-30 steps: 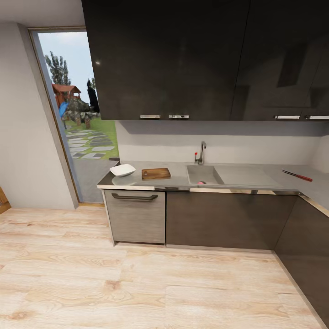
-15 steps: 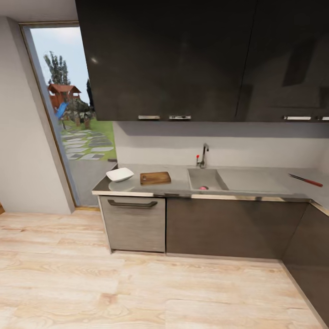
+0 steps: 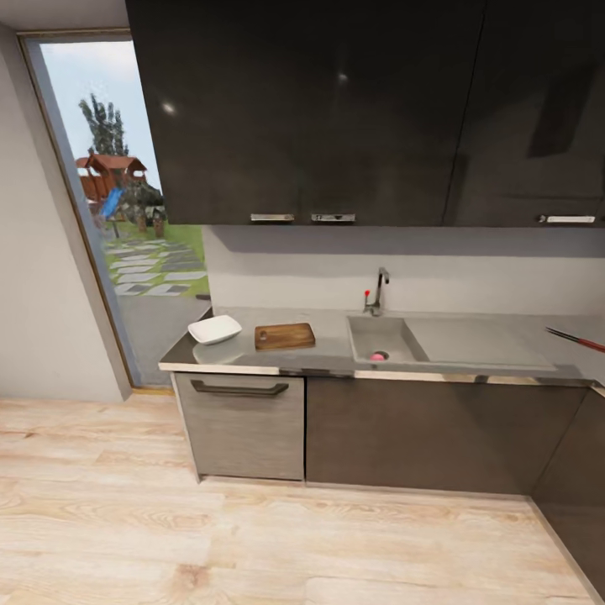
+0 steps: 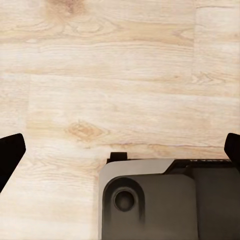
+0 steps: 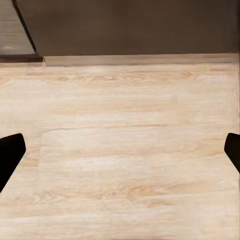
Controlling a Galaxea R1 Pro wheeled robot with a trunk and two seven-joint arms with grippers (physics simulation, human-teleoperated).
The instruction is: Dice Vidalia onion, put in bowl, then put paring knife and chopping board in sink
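Observation:
Ahead in the head view runs the dark grey countertop (image 3: 329,343). A white square bowl (image 3: 214,328) sits at its left end, with a wooden chopping board (image 3: 285,336) beside it. To the right is the grey sink (image 3: 380,335) with its chrome tap (image 3: 380,291). A small pinkish onion (image 3: 377,356) lies in the basin by the drain. The paring knife is partly in view at the far right. My left gripper (image 4: 120,150) hangs open over the wooden floor, above the robot's base. My right gripper (image 5: 120,150) is open too, empty, over floor near the cabinet plinth.
A red-handled utensil (image 3: 578,339) lies at the counter's far right. Dark wall cabinets (image 3: 336,109) hang above. Grey drawers with a bar handle (image 3: 239,389) sit under the bowl. A tall window or door (image 3: 126,202) stands to the left. Light wood floor (image 3: 252,538) separates me from the counter.
The whole head view has shifted: the counter looks slightly larger and lower, so the camera has moved toward it. Nothing on the counter has moved.

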